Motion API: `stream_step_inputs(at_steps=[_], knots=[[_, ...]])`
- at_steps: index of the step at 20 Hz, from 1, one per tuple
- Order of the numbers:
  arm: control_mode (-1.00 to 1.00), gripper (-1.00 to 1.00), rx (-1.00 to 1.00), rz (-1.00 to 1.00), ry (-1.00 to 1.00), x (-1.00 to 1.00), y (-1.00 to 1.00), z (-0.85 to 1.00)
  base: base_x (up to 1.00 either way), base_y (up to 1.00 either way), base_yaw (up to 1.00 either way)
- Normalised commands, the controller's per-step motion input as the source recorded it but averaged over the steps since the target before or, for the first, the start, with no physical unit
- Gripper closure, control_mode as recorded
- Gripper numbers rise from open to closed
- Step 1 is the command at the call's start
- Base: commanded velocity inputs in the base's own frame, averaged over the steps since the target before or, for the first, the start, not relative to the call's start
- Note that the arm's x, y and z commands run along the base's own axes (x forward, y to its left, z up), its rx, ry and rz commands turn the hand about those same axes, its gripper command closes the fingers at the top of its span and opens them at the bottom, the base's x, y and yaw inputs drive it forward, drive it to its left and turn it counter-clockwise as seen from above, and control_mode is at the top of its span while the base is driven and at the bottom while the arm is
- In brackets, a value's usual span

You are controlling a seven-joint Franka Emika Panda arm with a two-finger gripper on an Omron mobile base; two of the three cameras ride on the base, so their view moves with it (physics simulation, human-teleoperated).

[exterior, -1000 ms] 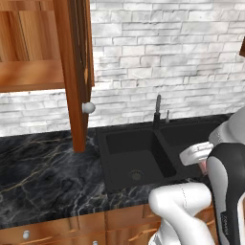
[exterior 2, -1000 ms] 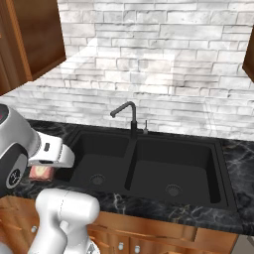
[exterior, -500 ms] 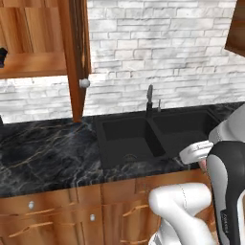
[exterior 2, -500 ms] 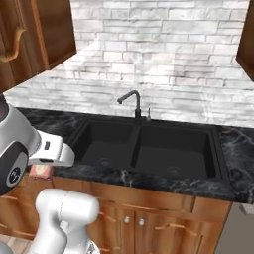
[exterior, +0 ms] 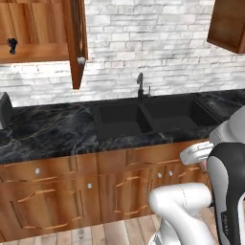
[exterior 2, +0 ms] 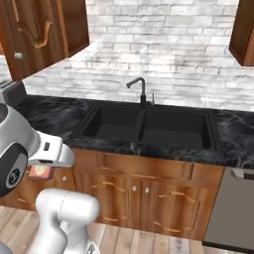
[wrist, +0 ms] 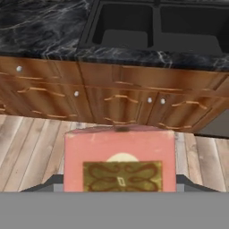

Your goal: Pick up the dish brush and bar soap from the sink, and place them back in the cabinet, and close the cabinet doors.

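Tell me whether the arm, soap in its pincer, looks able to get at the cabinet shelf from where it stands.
Probably not yet. The pincer holds the soap low, before the drawers, off the counter. The cabinet sits high to the left; its door hangs open, so the way in looks free.

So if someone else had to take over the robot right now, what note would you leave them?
Jaws: closed on the bar soap, held low in front of the lower drawers, away from the counter.
Dish brush: a small black thing on the cabinet shelf looks like it, though it is too small to be sure.
Sink: nothing of the job lies in its basins.
Cabinet doors: the one in view stands open.
Done: soap picked up; brush apparently put away.
Left: lift the soap to the shelf, release it, then close the doors.
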Motion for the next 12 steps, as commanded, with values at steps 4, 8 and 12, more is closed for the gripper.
stream_step_inputs(at_steps=[4,8,12], knots=[[1.00,1.00,0.00,0.00,0.00,0.00,0.00,0.00,-0.45,0.53,0.00],[1.00,1.00,0.00,0.00,0.00,0.00,0.00,0.00,-0.13,0.78,0.00],[1.00,1.00,0.00,0.00,0.00,0.00,0.00,0.00,0.00,0.86,0.00]])
